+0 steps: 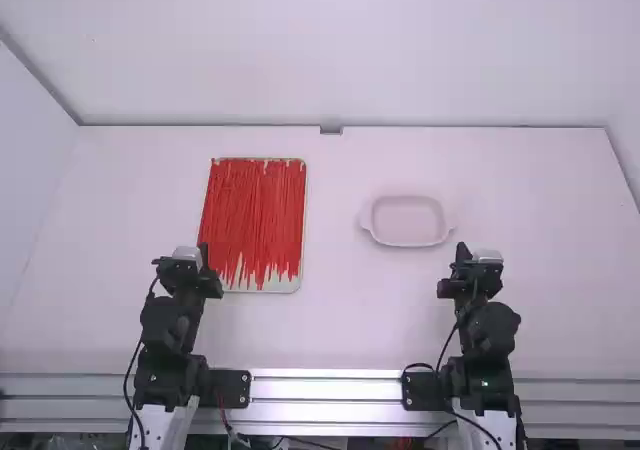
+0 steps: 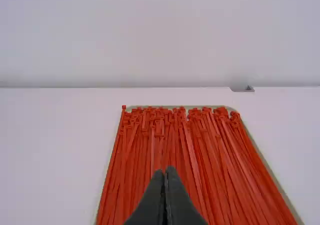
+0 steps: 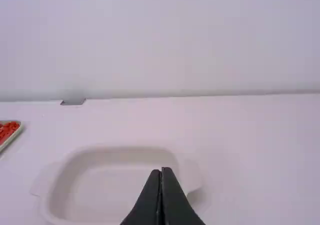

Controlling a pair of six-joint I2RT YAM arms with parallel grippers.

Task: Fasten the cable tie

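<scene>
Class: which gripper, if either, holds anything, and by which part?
Nothing is held: the left gripper and right gripper are both shut and empty.

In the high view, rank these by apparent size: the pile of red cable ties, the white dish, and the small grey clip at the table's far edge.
1. pile of red cable ties, largest
2. white dish, clearly smaller
3. grey clip, smallest by far, though it also lies farthest from the camera

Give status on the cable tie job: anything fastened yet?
Done: nothing visible; the red plastic cable ties lie straight on their flat pale tray, and the white handled dish is empty. In hand: nothing; the left gripper and right gripper are shut and bare, near their bases. Remaining: pick a tie, loop it, fasten it.
</scene>
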